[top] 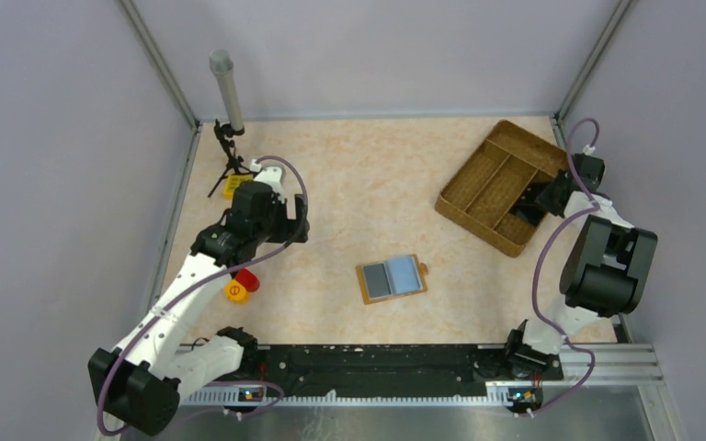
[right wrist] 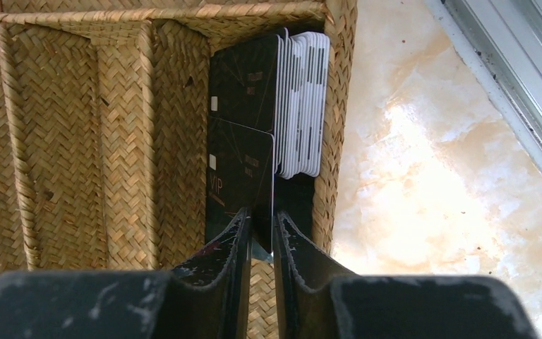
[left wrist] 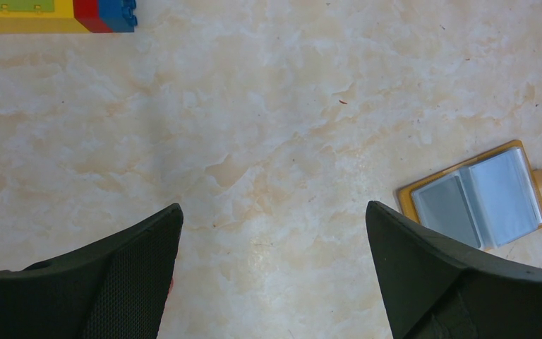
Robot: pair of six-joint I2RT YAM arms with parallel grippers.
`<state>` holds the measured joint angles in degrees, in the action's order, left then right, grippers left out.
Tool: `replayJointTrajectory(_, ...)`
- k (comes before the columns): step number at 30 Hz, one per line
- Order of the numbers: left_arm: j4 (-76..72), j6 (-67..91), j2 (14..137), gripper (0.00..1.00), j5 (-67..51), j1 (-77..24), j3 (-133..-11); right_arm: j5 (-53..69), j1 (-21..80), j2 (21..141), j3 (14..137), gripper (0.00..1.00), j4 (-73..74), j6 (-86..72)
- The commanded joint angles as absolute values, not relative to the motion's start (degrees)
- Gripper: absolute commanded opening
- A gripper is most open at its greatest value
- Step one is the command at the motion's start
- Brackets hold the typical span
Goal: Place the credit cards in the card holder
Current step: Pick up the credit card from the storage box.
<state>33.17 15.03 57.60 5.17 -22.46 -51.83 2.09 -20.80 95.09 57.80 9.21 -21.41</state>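
Black card (right wrist: 240, 176) between fingers of right gripper (right wrist: 261, 216) — inside woven tray (right wrist: 113, 141).

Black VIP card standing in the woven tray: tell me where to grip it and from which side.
Pinch the free edge of the black plastic VIP card, coming from above the brown woven tray. It stands on edge between a woven wall and the white-edged card stack, with its printed face and that thin edge exposed; the right claw straddles it.
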Motion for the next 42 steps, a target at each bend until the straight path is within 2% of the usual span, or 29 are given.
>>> replayJointTrajectory(1, 30.8, 14.7, 57.1, 0.99, 5.0, -22.2, -51.3, 3.9, -21.5, 94.8, 59.8, 0.13, 6.9, -20.7)
replayJointTrajectory(7, 30.8, 14.8, 57.1, 0.99, 5.1, -22.2, -51.2, 3.9, -21.5, 93.2, 59.3, 0.00, 6.3, -20.9)
replayJointTrajectory(18, 30.9, 14.9, 56.5, 0.99, 4.7, -22.2, -51.3, 2.9, -21.4, 81.5, 57.0, 0.00, 4.3, -21.6)
replayJointTrajectory(25, 30.6, 13.6, 55.8, 0.99, 0.6, -22.2, -51.4, 8.2, -20.6, 71.4, 58.6, 0.00, 11.2, -21.9)
replayJointTrajectory(33, 26.0, 12.6, 55.1, 0.98, -20.6, -22.3, -50.2, 29.5, -8.9, 65.9, 60.8, 0.00, 22.9, -18.6)
replayJointTrajectory(38, 15.3, 20.5, 55.4, 0.96, -38.7, -23.1, -47.0, 36.6, 5.5, 64.0, 59.1, 0.00, 24.5, -17.0)
replayJointTrajectory(42, 11.4, 22.8, 56.4, 0.95, -43.1, -25.8, -46.8, 44.3, 16.3, 65.2, 57.5, 0.00, 22.3, -16.2)
